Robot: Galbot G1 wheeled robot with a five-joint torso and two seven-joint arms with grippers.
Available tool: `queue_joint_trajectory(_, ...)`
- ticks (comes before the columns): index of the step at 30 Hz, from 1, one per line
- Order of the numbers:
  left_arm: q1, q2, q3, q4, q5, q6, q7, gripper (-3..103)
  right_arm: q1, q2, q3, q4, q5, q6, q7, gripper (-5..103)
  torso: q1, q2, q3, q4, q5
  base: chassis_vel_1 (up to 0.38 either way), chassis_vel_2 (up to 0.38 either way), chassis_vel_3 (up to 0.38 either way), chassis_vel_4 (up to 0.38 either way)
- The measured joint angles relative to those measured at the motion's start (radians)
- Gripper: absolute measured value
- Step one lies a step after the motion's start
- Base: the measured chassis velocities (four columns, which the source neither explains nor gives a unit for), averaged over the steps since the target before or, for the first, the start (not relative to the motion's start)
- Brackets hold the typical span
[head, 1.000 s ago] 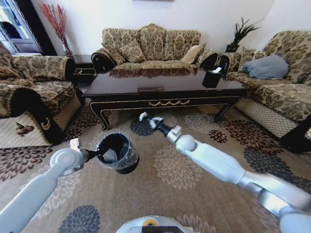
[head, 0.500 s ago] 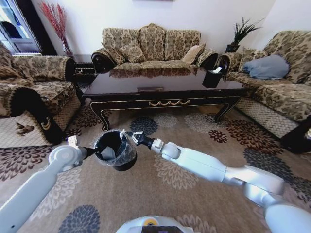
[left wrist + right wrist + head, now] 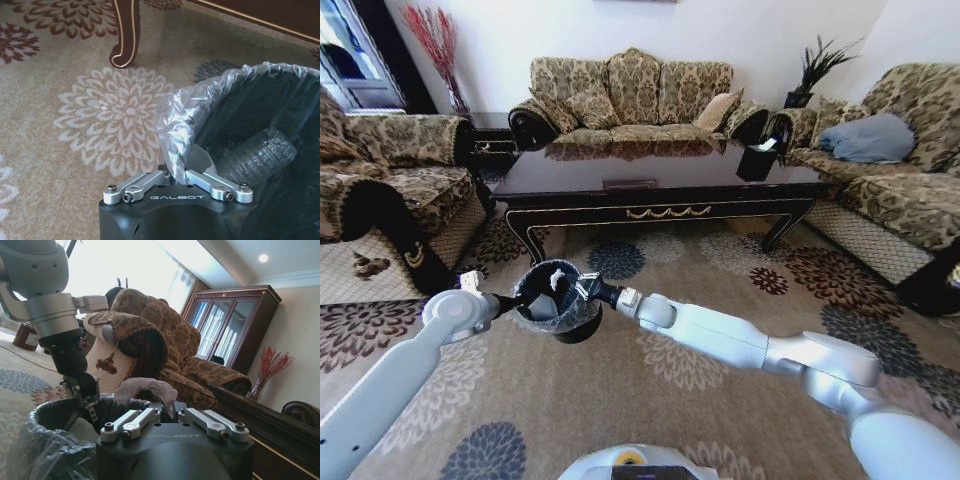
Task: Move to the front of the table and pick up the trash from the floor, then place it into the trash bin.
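Left gripper (image 3: 181, 176) clamped on trash bin (image 3: 558, 308) rim, holding it raised before table (image 3: 660, 185). My right gripper (image 3: 167, 416), pinching white tissue (image 3: 145, 388), sits over bin mouth, ready for drop.

This is a home living room, furnished in an ornate, traditional way. A long low coffee table (image 3: 660, 175) of glossy dark wood with gold scroll ornament and curved carved legs stands at the middle. A three-seat damask sofa (image 3: 632, 95) with cushions sits at the far side, and matching patterned seating stands at the left (image 3: 390, 180) and right (image 3: 895, 170). A beige carpet with large floral medallions (image 3: 680, 350) covers the floor. A potted plant (image 3: 812, 72) stands in the far right corner and red dried branches (image 3: 438, 45) in the far left. A tall dark glass-fronted cabinet (image 3: 235, 325) stands against a wall.
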Motion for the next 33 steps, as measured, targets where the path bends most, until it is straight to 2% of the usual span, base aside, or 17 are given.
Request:
queue_joint_trajectory(3,0.007,0.0,-0.008,-0.003,0.0,0.0,0.0,0,0.004,-0.007,0.0,0.004,0.001,-0.002,0.001,20,0.0,0.0,0.0,0.0,0.0,0.0,0.0,0.0,0.0)
queue_joint_trajectory(6,0.023,0.001,-0.023,-0.012,0.0,0.0,0.0,0,0.011,-0.016,-0.003,0.012,0.002,-0.004,0.001,37,0.0,0.0,0.0,0.0003,0.0,0.0,0.0,0.0,0.0)
queue_joint_trajectory(8,0.026,0.001,-0.026,-0.014,0.001,0.0,0.0,0,0.011,-0.018,-0.004,0.013,0.001,-0.004,0.001,37,0.0,0.0,0.0,0.0003,0.0001,0.0,0.0,0.0,0.0)
queue_joint_trajectory(12,0.052,0.0,-0.052,-0.028,0.004,0.0,-0.001,0,0.011,-0.034,-0.005,0.026,0.001,-0.004,0.0,58,0.0,0.0,0.0,0.0002,0.0001,0.0,0.0,0.0,0.0)
queue_joint_trajectory(13,0.052,0.0,-0.052,-0.028,0.004,0.0,-0.001,0,0.011,-0.034,-0.005,0.026,0.001,-0.004,0.0,58,0.0,0.0,0.0,0.0002,0.0001,0.0,0.0,0.0,0.0)
queue_joint_trajectory(15,0.066,-0.003,-0.067,-0.033,0.005,0.0,-0.001,0,0.011,-0.044,-0.003,0.032,0.0,-0.004,0.0,69,0.0,0.0,0.0,0.0002,0.0001,0.0,0.0,0.0,0.0)
queue_joint_trajectory(16,0.066,-0.003,-0.067,-0.033,0.005,0.0,-0.001,0,0.011,-0.044,-0.003,0.032,0.0,-0.004,0.0,69,0.0,0.0,0.0,0.0002,0.0001,0.0,0.0,0.0,0.0)
queue_joint_trajectory(18,0.081,-0.016,-0.089,-0.031,0.008,0.0,-0.004,0,0.002,-0.063,0.022,0.039,0.002,-0.001,0.002,80,0.0,0.0,0.0,0.0003,0.0001,0.0,0.0,0.0,0.0)
queue_joint_trajectory(20,0.085,-0.022,-0.095,-0.028,0.009,0.0,-0.006,0,-0.003,-0.07,0.033,0.041,0.004,0.0,0.006,80,0.0,0.0,0.0,0.0002,0.0001,0.0,0.0,0.0,0.0)
queue_joint_trajectory(24,0.106,-0.065,-0.122,0.002,0.022,0.0,-0.033,0,-0.033,-0.118,0.102,0.06,0.026,-0.009,0.027,99,0.0,0.0,0.0,0.0003,0.0002,0.0,0.0,0.0,0.0)
queue_joint_trajectory(29,0.128,-0.113,-0.121,0.026,0.037,0.0,-0.061,0,-0.068,-0.174,0.154,0.07,0.012,-0.018,0.03,100,0.0,0.0,0.0,-0.0002,0.0003,0.0,0.0,0.0,0.0)
queue_joint_trajectory(33,0.136,-0.122,-0.108,0.045,0.053,0.0,-0.068,0,-0.092,-0.197,0.175,0.086,0.011,-0.022,0.031,100,0.0,0.0,0.0,-0.0001,0.0001,0.0,0.0,0.0,0.0)
